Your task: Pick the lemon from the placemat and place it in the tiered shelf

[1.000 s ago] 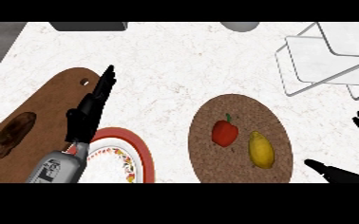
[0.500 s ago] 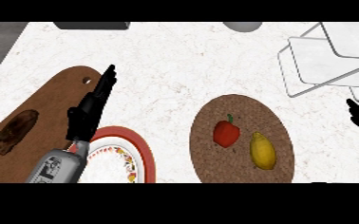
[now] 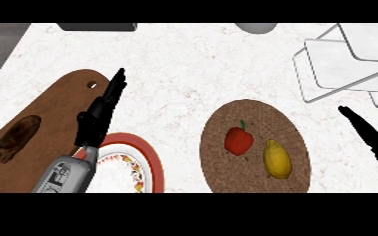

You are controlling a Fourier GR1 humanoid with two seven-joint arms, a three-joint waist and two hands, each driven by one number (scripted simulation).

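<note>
Lemon (image 3: 277,159) lies on the near-right part of the round placemat (image 3: 251,114), untouched, with a red pepper (image 3: 238,140) just beside it on the left; I can't tell if they touch. Tiered shelf (image 3: 328,62) sits far right, well apart from the mat, nothing in it that I can see.

My right hand (image 3: 362,129) is at the right edge, right of the mat and near side of the shelf. Only a dark straight sliver shows, fingers extended, nothing held, apart from the lemon.

Step as I judge it: the approach, pick not yet made. Next I need to bring the right hand left and nearer over the lemon, come down with fingers spread, close round it without knocking the pepper, then lift and carry it far-right to the shelf.

My left hand (image 3: 97,114) rests over the brown cutting board (image 3: 52,105) at left, fingers straight, holding nothing, by a red-rimmed plate (image 3: 151,155).
</note>
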